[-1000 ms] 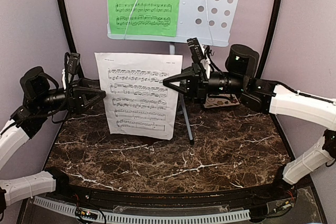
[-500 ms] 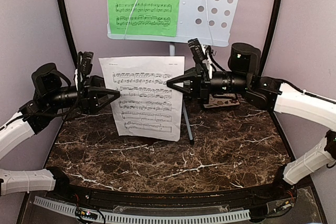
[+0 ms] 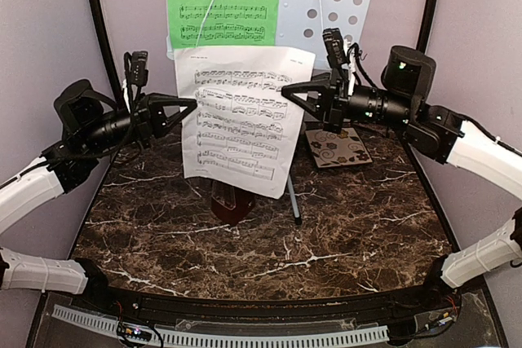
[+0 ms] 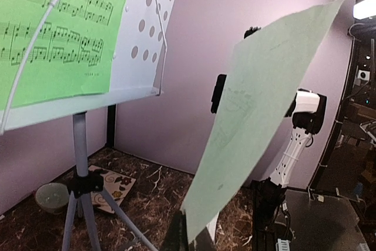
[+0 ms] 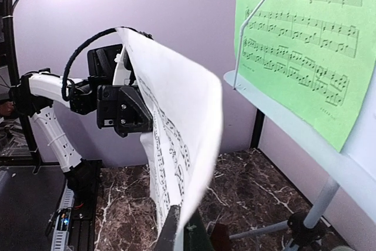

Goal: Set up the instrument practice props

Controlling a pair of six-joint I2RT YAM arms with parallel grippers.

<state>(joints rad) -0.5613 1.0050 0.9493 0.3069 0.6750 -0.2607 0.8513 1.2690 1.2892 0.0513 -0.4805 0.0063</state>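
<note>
Right now the music-stand desk point(image 3: 334, 14) stands far centre, its right half bare. I hold the white music sheet point(image 3: 241, 120) just in front, left gripper point(image 3: 194, 103) and right gripper point(image 3: 285, 89) each pinching a side edge so it hangs spread.

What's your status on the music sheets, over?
Left gripper, right gripper shut on white sheet, airborne. Green sheet on stand desk. Wire arm crosses free half.
</note>
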